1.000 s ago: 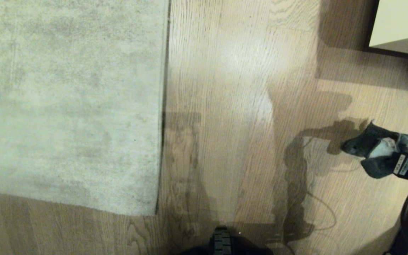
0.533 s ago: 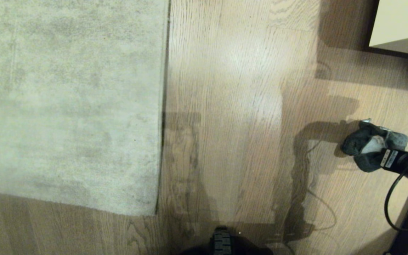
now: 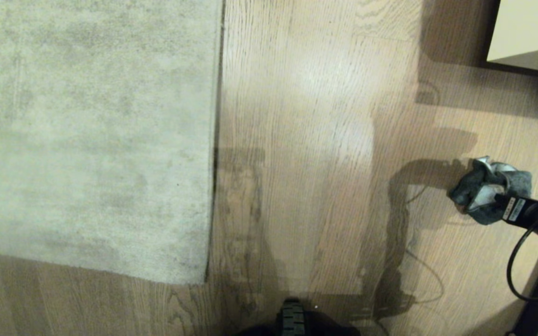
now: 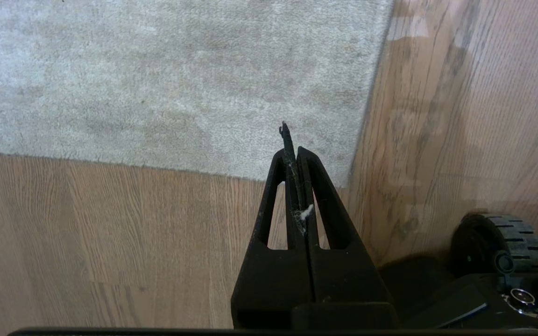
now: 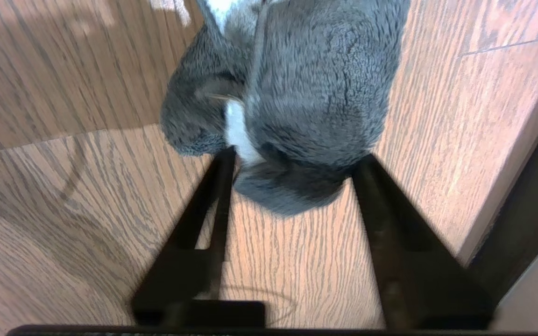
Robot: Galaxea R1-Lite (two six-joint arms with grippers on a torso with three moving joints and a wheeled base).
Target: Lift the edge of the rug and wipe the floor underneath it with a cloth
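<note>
Rug edge (image 3: 216,140) lies flat on the floor (image 3: 306,140), running straight up and down the head view just left of centre, with the pale mottled rug (image 3: 91,130) spread to the robot's left of it; near corner of the rug visible low in that view, floor planks showing below and to the right. Cloth (image 3: 484,191), dark grey-green and bunched, sits on the floor at the far right of the head view, well apart from the rug edge, with a patch of white showing in its folds. Right gripper (image 5: 292,161) is at the cloth: in the right wrist view its two black fingers (image 5: 217,186) stand spread, one on each side of the near end of the bundle, tips against or just beside the fabric; released rather than clenched, and whether they actually touch the cloth cannot be told. Right arm enters the head view from the right edge, black cable looped beside it. Left gripper (image 4: 293,154) hangs over the near corner of the rug in the left wrist view, fingers (image 4: 315,186) pressed together, nothing held apart from a fleck of white lint caught between them. Black wheel (image 4: 498,238) of the base shows beside it on the floor. Pale cabinet (image 3: 528,35) stands at the top right of the head view.
</note>
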